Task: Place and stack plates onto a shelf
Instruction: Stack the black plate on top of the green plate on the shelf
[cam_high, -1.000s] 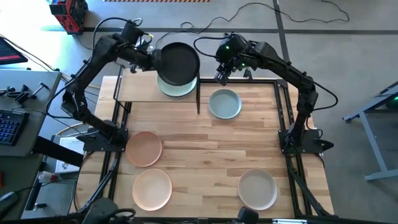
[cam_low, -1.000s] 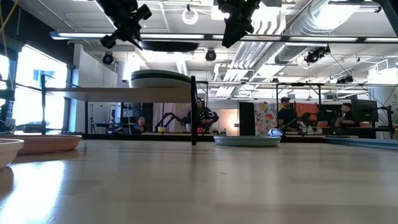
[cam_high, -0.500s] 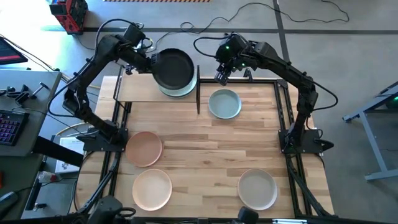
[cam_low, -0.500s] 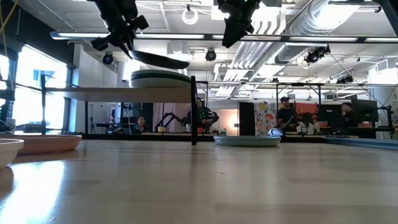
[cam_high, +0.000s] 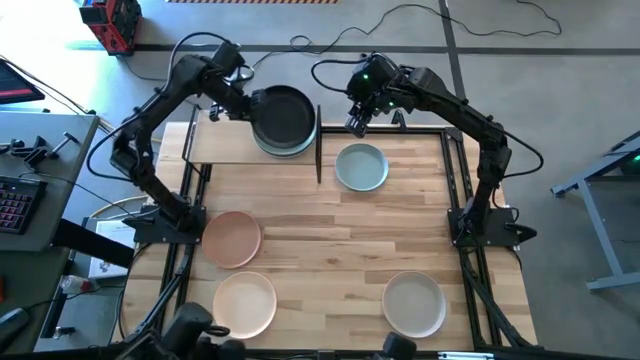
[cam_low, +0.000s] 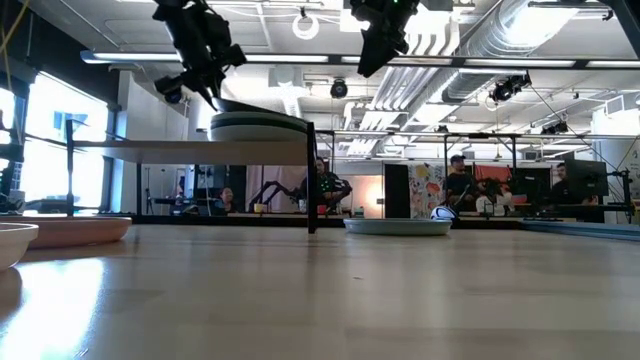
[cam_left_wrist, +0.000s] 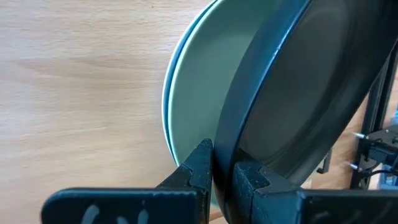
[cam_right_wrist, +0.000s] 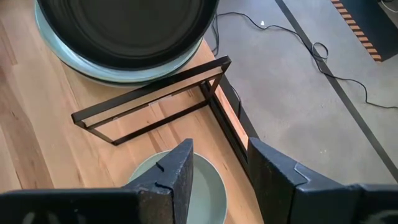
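Shelf (cam_high: 222, 142): black plate (cam_high: 283, 112) sits tilted on the pale green plate (cam_high: 285, 148) at its right end, rim pinched by left gripper (cam_left_wrist: 222, 177). Right gripper (cam_right_wrist: 221, 163) hovers beside shelf, fingers apart, empty

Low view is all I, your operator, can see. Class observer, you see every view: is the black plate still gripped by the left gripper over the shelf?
Observer: Yes. In the left wrist view the left gripper is shut on the black plate at its rim.
Operator: What lies under it?
Observer: A pale green plate on the shelf, seen from above.
Operator: And the right gripper?
Observer: The right gripper is open and empty, above the pale blue-grey plate on the table.
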